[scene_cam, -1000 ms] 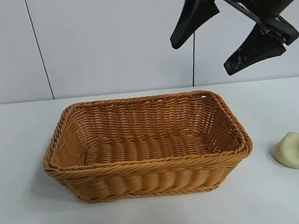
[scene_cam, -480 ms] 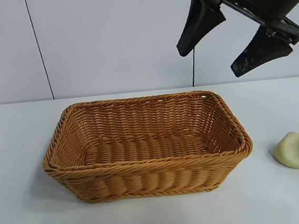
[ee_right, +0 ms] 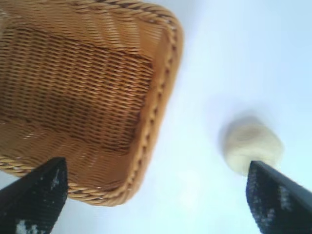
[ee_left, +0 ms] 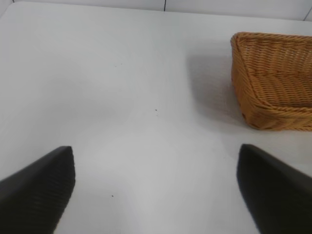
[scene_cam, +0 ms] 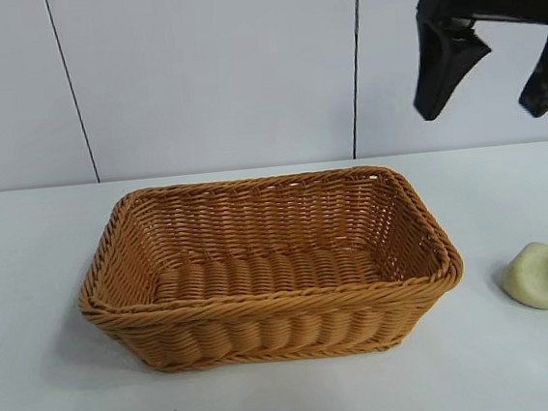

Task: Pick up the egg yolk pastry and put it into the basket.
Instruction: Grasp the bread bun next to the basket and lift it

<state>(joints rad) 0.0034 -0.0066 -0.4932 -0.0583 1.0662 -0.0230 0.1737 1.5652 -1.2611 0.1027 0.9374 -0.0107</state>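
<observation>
right gripper [scene_cam: 490,83] hangs high with its jaws spread wide and nothing in them, probably lining up a grasp since the egg yolk pastry [scene_cam: 539,276] sits on the table well below it, just beside the basket [scene_cam: 437,282]

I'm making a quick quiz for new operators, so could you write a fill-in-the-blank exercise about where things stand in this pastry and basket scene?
1. The egg yolk pastry lies on the ____, outside the basket.
2. In the exterior view, the pastry is to the ____ of the basket.
3. The right gripper hangs high above the table with its fingers ____.
4. The inside of the basket is ____.

Missing words: table; right; open; empty
</observation>
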